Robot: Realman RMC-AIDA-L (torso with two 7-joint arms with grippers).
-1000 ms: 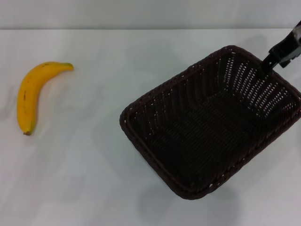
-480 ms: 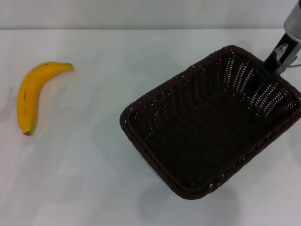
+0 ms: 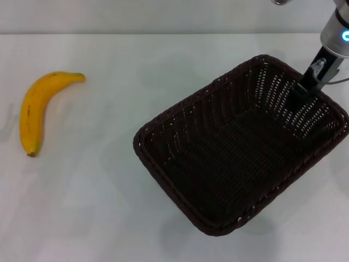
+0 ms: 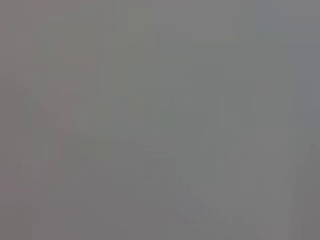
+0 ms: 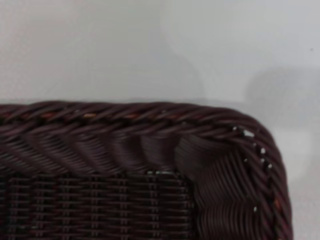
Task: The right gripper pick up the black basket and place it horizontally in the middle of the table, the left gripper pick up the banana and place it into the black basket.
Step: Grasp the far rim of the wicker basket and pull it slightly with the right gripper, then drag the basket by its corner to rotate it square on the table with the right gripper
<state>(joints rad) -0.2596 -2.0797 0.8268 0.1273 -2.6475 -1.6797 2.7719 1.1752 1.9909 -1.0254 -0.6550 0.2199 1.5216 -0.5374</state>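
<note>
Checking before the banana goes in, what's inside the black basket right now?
The black basket holds nothing loose, only its bare woven floor. The right gripper reaches in over the far rim. The banana lies outside on the table.

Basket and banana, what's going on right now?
Right gripper at black basket far rim, grip unclear. Left gripper unseen. Banana untouched on table. Nothing between them.

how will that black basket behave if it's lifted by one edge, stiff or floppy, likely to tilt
The black basket looks woven with a thick braided rim, so it probably holds its shape. Its see-through slatted walls suggest it is light for its size. With the right gripper at one far corner only, it will likely hang tilted and may swing.
</note>
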